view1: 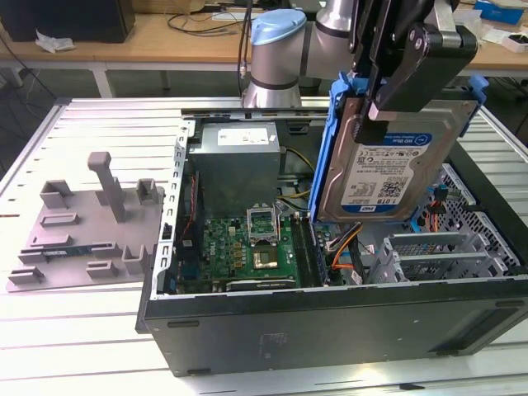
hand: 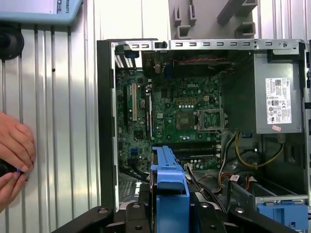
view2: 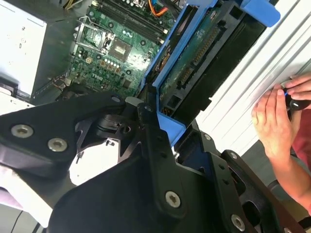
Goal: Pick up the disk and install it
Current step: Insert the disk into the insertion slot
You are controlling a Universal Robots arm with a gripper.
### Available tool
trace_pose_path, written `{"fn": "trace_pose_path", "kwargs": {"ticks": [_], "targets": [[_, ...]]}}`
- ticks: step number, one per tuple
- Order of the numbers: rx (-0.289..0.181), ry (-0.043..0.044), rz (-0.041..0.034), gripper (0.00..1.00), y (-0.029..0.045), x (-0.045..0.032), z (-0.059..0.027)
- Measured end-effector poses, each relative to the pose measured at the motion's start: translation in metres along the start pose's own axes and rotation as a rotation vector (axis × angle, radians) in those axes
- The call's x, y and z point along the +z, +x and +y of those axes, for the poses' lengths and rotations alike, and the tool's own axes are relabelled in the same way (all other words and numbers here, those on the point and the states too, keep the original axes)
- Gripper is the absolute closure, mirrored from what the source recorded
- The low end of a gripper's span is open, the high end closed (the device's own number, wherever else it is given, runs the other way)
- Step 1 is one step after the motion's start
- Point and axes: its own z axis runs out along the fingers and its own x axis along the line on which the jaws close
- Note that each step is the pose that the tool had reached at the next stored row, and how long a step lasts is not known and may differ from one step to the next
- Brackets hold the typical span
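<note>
In the exterior view the disk (view1: 386, 169), a silver drive with a white-and-blue label in a blue carrier frame, hangs upright and slightly tilted above the open computer case (view1: 330, 323). My gripper (view1: 377, 114) is shut on its upper edge, one black finger (view1: 406, 73) lying across the label side. In the second wrist view the blue frame and the drive's underside (view2: 194, 65) run out from my gripper (view2: 153, 124) over the motherboard. The carrier's end (hand: 168, 187) sits between the black fingers in the first wrist view.
The case lies open on a slatted white table, with the green motherboard (view1: 247, 247), grey power supply (view1: 236, 161) and metal drive cage (view1: 450, 252) inside. A grey fixture plate (view1: 91, 223) lies at the exterior view's left. A person's hand (view2: 274, 116) rests beside the case.
</note>
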Motion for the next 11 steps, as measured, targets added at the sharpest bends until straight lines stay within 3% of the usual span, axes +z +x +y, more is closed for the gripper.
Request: {"fn": "trace_pose_path", "kwargs": {"ticks": [4, 5, 7, 11], "targets": [[0.005, 0.003, -0.0003, 0.63, 0.0004, 0.0008, 0.0], [0.005, 0.0018, -0.0002, 0.63, 0.0004, 0.0007, 0.0001], [0.005, -0.0111, 0.0004, 0.63, 0.0004, 0.0008, -0.0003], [0.005, -0.0131, 0.0015, 0.63, 0.0004, 0.001, -0.0004]]}}
